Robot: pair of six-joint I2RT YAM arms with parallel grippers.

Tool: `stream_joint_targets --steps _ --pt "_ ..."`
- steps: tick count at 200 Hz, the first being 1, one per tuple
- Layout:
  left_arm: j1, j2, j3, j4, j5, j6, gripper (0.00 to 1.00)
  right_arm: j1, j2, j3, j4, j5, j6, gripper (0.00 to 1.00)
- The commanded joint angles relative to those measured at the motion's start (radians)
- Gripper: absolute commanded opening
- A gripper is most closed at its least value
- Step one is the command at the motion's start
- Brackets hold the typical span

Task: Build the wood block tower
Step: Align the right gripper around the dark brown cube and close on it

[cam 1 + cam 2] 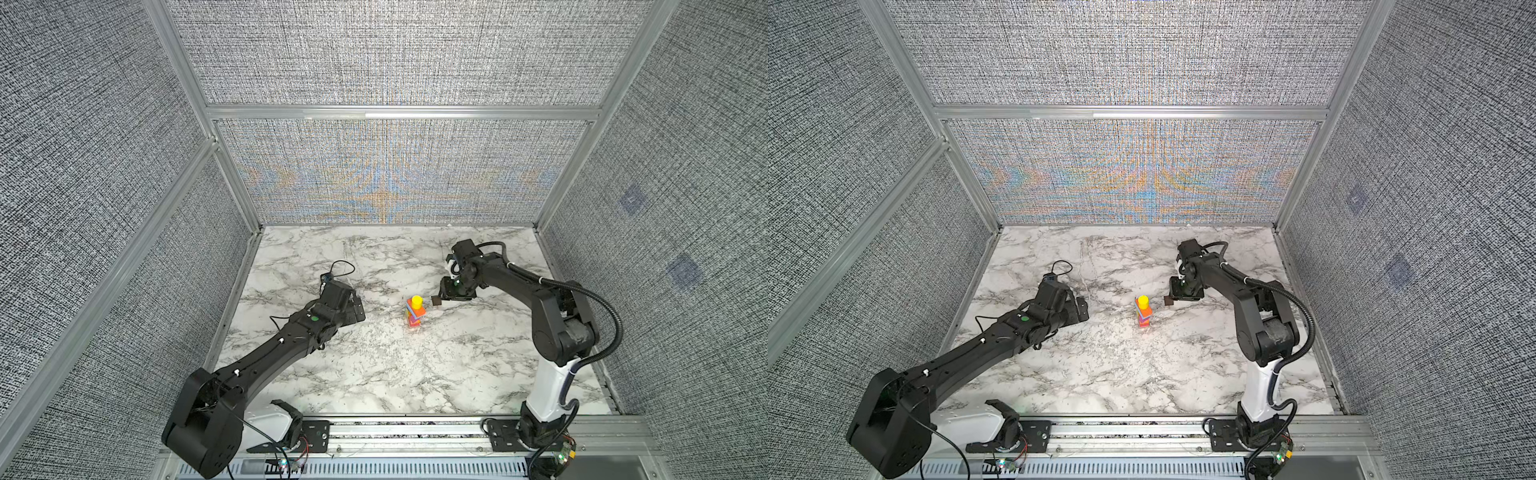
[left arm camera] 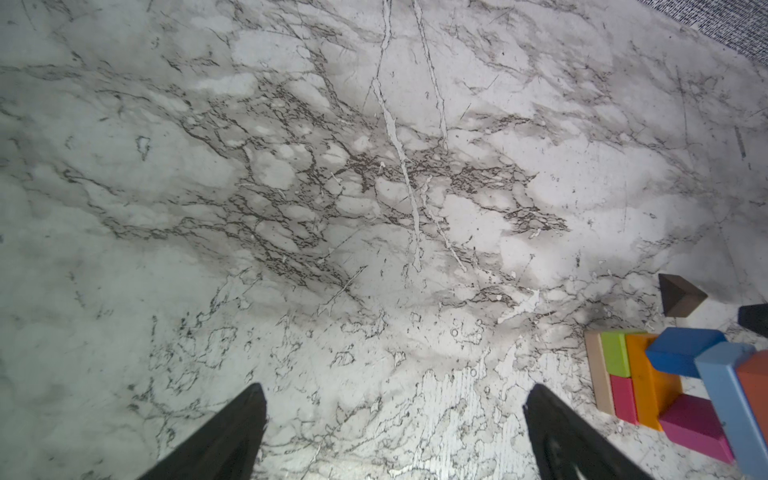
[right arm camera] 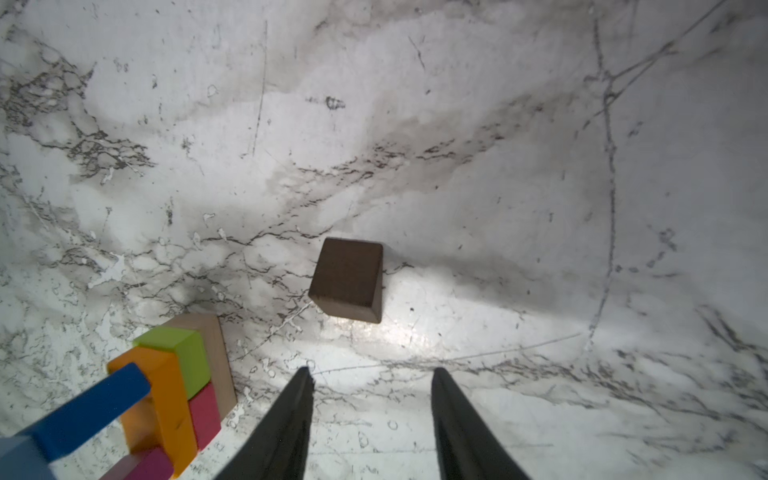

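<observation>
Overhead, in both top views, the right claw hangs over the marble table. The dark brown piece is just off its tips, on the side facing the tower. Whether tips and piece touch cannot be told from up here. The tower, capped by the yellow cylinder, stands a little beyond that piece, between the two claws. The left claw sits well apart from the tower.

From the left wrist, the left claw is spread wide, with only bare marble between its fingers. The tower stands off beside one finger, and the dark brown piece lies ahead of it.

From the right wrist, the right claw is unclenched, its fingers parted and gripping nothing. The dark brown piece sits straight ahead of the tips, clear of both and seemingly on the marble. The tower stands near, off to one finger's side.
</observation>
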State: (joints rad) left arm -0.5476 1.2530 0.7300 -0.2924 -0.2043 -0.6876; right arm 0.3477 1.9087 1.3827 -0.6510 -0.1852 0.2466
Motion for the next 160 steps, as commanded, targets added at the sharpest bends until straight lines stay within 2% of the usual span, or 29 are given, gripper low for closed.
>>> stream_joint_targets --steps 1,87,160 --pt "0.001 -0.002 0.003 -0.013 -0.009 0.008 0.99 0.018 0.011 0.028 -0.04 0.05 -0.012 0.56" --pt "0.002 0.031 0.006 0.005 -0.017 0.017 0.99 0.063 0.108 0.154 -0.096 0.14 -0.017 0.58" --pt "0.002 0.072 0.011 0.026 -0.02 0.029 0.99 0.088 0.171 0.207 -0.116 0.183 -0.03 0.49"
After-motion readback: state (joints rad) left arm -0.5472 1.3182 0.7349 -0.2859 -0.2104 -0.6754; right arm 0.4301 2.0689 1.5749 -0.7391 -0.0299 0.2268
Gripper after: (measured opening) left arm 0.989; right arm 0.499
